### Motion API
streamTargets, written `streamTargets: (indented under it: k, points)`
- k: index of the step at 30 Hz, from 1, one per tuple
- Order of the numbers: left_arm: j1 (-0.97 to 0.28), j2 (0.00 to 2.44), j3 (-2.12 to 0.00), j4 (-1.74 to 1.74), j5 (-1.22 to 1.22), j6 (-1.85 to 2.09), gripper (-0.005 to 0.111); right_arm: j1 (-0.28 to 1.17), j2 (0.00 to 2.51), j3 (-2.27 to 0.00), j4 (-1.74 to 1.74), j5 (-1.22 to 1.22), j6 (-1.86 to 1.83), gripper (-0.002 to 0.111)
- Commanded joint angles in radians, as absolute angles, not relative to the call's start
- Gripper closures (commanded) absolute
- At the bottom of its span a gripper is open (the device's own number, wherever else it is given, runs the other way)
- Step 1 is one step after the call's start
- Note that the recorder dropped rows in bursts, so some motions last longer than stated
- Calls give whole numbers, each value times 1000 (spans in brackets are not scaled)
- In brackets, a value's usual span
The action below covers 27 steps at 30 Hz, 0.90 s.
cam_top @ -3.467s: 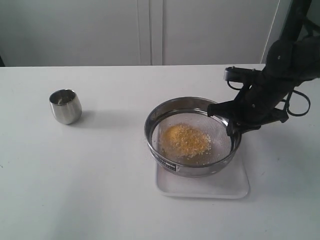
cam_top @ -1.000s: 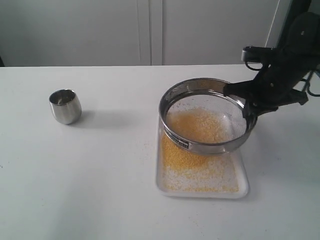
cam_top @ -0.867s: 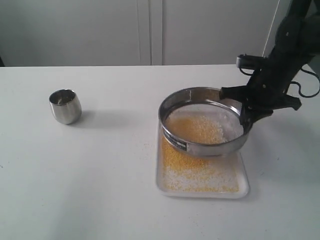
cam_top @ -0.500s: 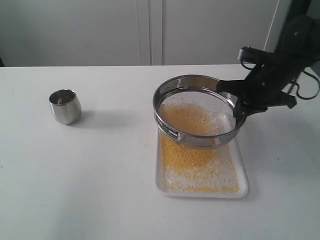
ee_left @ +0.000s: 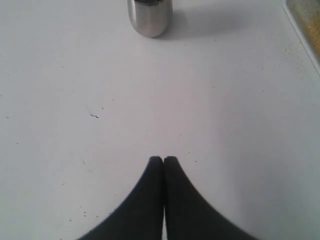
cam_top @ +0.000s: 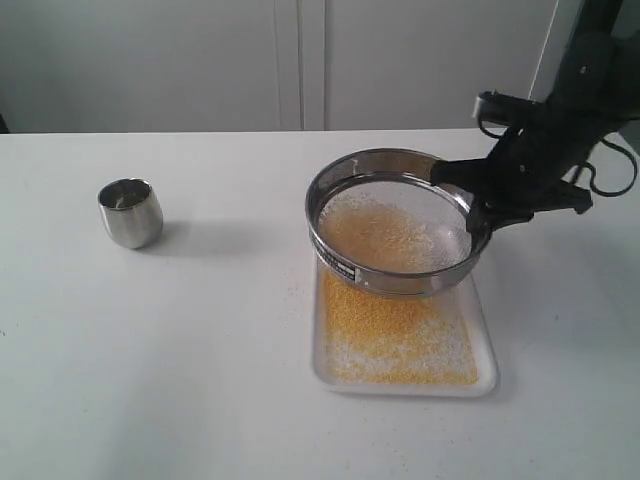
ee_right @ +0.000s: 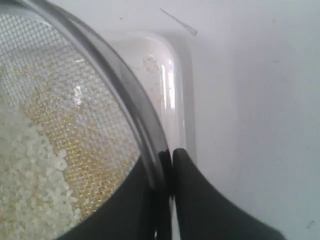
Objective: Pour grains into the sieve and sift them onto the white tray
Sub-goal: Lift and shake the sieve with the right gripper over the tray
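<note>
**Fingers clamped on the sieve rim, grains spread on the tray below**

Fingers (ee_right: 200, 200) of the right gripper (cam_top: 474, 208) are pinched together on the steel wall of the sieve (cam_top: 392, 284), one inside the ring and one outside, at about 3 o'clock on its rim in the exterior view. The right wrist view shows the same hold: the right gripper's (ee_right: 170, 155) dark tips meet across the curved rim of the sieve (ee_right: 125, 100).

The sieve sits over the 12 o'clock end of the white tray (cam_top: 404, 391), its small dark label at roughly 7 o'clock on the side. I cannot tell whether it touches the tray. Inside the mesh lie pale whitish grains (cam_top: 385, 238) mixed with yellow ones. Fine yellow granules with a few whitish ones cover the tray floor from under the sieve to the 6 o'clock end. Through the mesh, the right wrist view shows pale grains (ee_right: 25, 170) heaped on one side and a nearly bare corner of the white tray (ee_right: 170, 75) beneath.

The left gripper (ee_left: 163, 160) has its fingers (ee_left: 145, 200) pressed together on nothing, over the bare white table (ee_left: 225, 125). A small steel cup (cam_top: 131, 212) stands upright well apart from the sieve, at its 9 o'clock.
</note>
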State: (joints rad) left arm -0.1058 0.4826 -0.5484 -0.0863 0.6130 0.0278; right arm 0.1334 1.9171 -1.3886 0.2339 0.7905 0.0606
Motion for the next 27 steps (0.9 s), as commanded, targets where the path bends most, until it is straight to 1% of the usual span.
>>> streamTargets:
  k: [1, 3, 5, 6, 7, 8, 10, 11, 12, 13, 16, 17, 18, 19, 20, 21, 23, 24, 25, 27]
  points:
    - [-102, 474, -544, -96, 621, 31, 107, 144, 1795, -1283, 189, 855, 68, 108]
    - [-102, 474, -544, -96, 621, 31, 107, 144, 1651, -1131, 192, 745, 53, 108]
    - [-102, 474, -544, -96, 621, 31, 107, 144, 1588, -1024, 194, 550, 28, 108]
    - [-102, 474, -544, -96, 621, 31, 107, 144, 1605, -1032, 201, 505, 37, 108]
    - [-102, 474, -544, -96, 621, 31, 107, 138, 1659, -1087, 230, 508, 51, 108]
    - [-102, 474, -544, -96, 621, 31, 107, 127, 1740, -1182, 232, 585, 51, 108]
    - [-102, 474, -544, -96, 621, 31, 107, 109, 1881, -1379, 229, 874, 66, 108]
    - [-102, 474, -544, -96, 621, 31, 107, 107, 1915, -1437, 223, 1010, 73, 108]
    - [-102, 474, -544, -96, 621, 31, 107, 107, 1901, -1424, 193, 1042, 67, 108]
    - [-102, 474, -544, -96, 621, 31, 107, 110, 1862, -1383, 165, 1002, 71, 108]
    - [-102, 474, -544, -96, 621, 31, 107, 121, 1652, -1138, 172, 816, 33, 108]
    - [-102, 474, -544, -96, 621, 31, 107, 121, 1608, -1071, 188, 708, 0, 108]
    - [-102, 474, -544, -96, 621, 31, 107, 121, 1600, -1046, 216, 585, 0, 108]
    - [-102, 474, -544, -96, 621, 31, 107, 121, 1624, -1062, 251, 523, 0, 108]
    - [-102, 474, -544, -96, 621, 31, 107, 121, 1685, -1131, 283, 531, 0, 108]
    - [-102, 474, -544, -96, 621, 31, 107, 115, 1769, -1241, 279, 636, 0, 108]
    - [-102, 474, -544, -96, 621, 31, 107, 96, 1899, -1421, 265, 958, 49, 108]
    - [-102, 474, -544, -96, 621, 31, 107, 90, 1926, -1451, 263, 1032, 43, 108]
    - [-102, 474, -544, -96, 621, 31, 107, 90, 1915, -1429, 249, 1026, 37, 108]
    - [-102, 474, -544, -96, 621, 31, 107, 101, 1811, -1303, 253, 926, 19, 108]
